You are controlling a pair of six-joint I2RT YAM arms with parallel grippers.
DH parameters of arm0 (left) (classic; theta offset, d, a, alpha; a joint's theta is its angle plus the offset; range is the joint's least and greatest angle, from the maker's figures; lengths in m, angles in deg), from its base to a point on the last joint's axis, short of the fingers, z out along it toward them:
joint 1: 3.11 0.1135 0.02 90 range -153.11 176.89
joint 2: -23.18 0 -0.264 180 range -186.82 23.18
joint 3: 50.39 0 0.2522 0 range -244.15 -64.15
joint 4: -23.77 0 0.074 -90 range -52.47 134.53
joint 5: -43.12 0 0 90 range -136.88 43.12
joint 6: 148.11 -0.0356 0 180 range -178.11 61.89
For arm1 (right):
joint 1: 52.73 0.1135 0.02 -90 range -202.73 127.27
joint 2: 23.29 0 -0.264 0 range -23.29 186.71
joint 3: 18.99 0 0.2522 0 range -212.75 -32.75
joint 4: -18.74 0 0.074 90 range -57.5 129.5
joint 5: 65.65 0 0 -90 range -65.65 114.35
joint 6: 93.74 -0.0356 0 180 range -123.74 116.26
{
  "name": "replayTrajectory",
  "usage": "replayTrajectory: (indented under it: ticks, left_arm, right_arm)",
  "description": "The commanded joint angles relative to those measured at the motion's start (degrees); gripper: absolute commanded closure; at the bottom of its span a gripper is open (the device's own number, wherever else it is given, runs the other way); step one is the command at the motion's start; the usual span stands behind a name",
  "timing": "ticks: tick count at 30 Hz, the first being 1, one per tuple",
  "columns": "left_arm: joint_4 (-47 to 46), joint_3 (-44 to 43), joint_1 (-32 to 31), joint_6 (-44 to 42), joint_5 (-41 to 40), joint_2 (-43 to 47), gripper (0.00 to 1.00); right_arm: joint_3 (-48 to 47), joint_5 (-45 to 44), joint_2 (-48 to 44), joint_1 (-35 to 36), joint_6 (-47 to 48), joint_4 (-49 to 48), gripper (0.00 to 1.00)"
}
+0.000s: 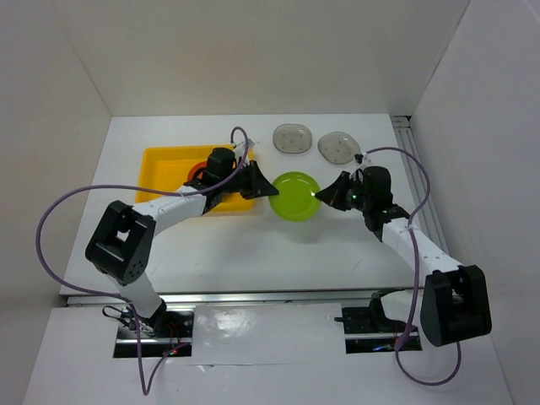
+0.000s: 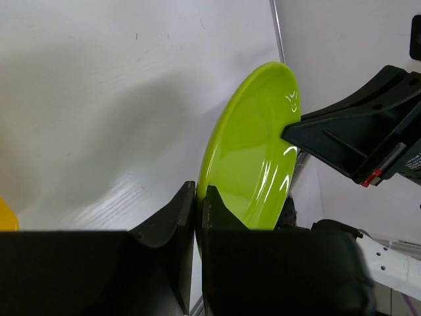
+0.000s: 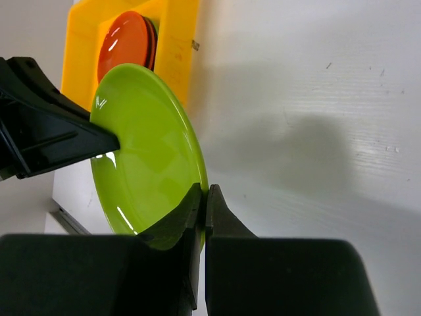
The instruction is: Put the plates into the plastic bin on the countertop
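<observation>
My left gripper (image 2: 199,194) is clenched on the left rim of the lime green plate (image 1: 294,195). My right gripper (image 3: 204,194) is pinched on the opposite, right rim. The plate hangs between both, off the countertop (image 1: 253,245), its shadow below, just right of the yellow bin (image 1: 164,164). In the bin is an orange-red plate (image 3: 125,39); a dark edge shows beneath it, possibly another plate, but I cannot tell. Two grey plates (image 1: 292,137) (image 1: 339,146) lie side by side on the far countertop, right of the bin.
</observation>
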Motion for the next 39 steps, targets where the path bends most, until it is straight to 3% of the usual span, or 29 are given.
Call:
replayTrajectory:
  ticks: [1, 3, 4, 5, 6, 7, 8, 9, 12, 14, 18, 23, 29, 30, 32, 34, 35, 37, 39]
  left_arm:
    - [-1.74, -2.35, -0.25, -0.12, -0.32, -0.83, 0.88]
    - [0.0, -3.66, -0.25, -0.64, -0.85, -0.83, 0.99]
    - [1.24, -4.19, -0.25, -0.65, -1.72, -0.83, 1.0]
    - [2.73, -4.72, -0.25, -1.26, -2.69, -0.31, 1.0]
    - [6.92, -4.73, -0.25, -1.26, -4.35, 0.39, 1.0]
    - [9.31, -5.6, 0.36, -1.26, -9.24, 1.44, 1.0]
    - [11.34, -5.6, 1.67, -1.26, -12.07, 4.24, 1.0]
    - [13.36, -5.6, 2.64, -0.31, -15.06, 5.83, 1.0]
    - [20.92, -4.38, 7.12, 1.45, -26.22, 11.27, 1.0]
    - [20.94, -3.15, 10.02, 1.99, -27.47, 13.05, 1.0]
    - [20.94, -2.26, 17.76, 3.83, -28.1, 12.37, 1.0]
    - [20.41, -3.58, 24.7, 2.08, -23.01, 6.56, 1.0]
    - [20.68, -1.83, 25.86, 2.07, -23.0, 4.79, 0.99]
    - [20.68, -1.83, 25.86, 2.07, -23.87, 5.58, 0.95]
    - [21.73, -0.69, 25.86, 2.07, -25.36, 6.54, 0.73]
    - [22.26, -0.68, 25.86, 2.07, -25.9, 7.6, 0.43]
    - [22.95, -0.68, 25.86, 2.07, -26.51, 8.48, 0.17]
    - [24.62, -0.68, 25.86, 1.55, -27.13, 9.09, 0.03]
    - [26.03, -1.3, 25.86, 1.55, -27.83, 9.72, 0.0]
  right_arm:
    - [0.53, 5.37, 0.3, 2.37, -2.97, -8.58, 1.0]
    - [1.06, 5.98, 1.44, 2.37, -3.58, -10.87, 1.0]
    - [1.06, 5.29, 1.44, 2.98, -3.59, -10.88, 1.0]
    - [0.54, 3.63, 2.05, 2.99, -3.07, -9.49, 0.92]
    - [0.01, -2.13, 2.06, 2.99, -2.28, -7.91, 0.34]
    - [-0.51, -5.93, 2.06, 2.99, -1.31, -4.32, 0.05]
    - [-1.39, -9.88, 2.06, 2.99, -0.61, -2.55, 0.0]
    - [-2.01, -17.75, 2.67, 2.47, -0.6, -0.53, 0.0]
    - [-4.55, -26.67, 5.83, -0.08, -0.6, 4.49, 0.0]
    - [-5.35, -28.55, 7.94, -1.57, -0.6, 4.5, 0.0]
    - [-8.77, -29.08, 17.06, -6.4, -1.22, 3.36, 0.0]
    - [-11.06, -24.95, 22.44, -10.19, -2.53, 0.38, 0.0]
    - [-14.84, -24.17, 28.68, -14.41, -2.01, -0.42, 0.0]
    - [-15.46, -23.64, 30.87, -16.15, -2.01, -1.03, 0.0]
    - [-16.16, -22.23, 32.72, -17.31, -2.53, -2.79, 0.0]
    - [-18.18, -21.52, 35.97, -18.02, -2.53, -2.79, 0.0]
    - [-20.36, -20.65, 37.2, -18.02, -2.53, -2.79, 0.0]
    - [-22.66, -18.2, 41.41, -18.02, -2.53, -2.79, 0.0]
    - [-26.25, -16.87, 44.15, -18.02, -2.53, -2.79, 0.0]
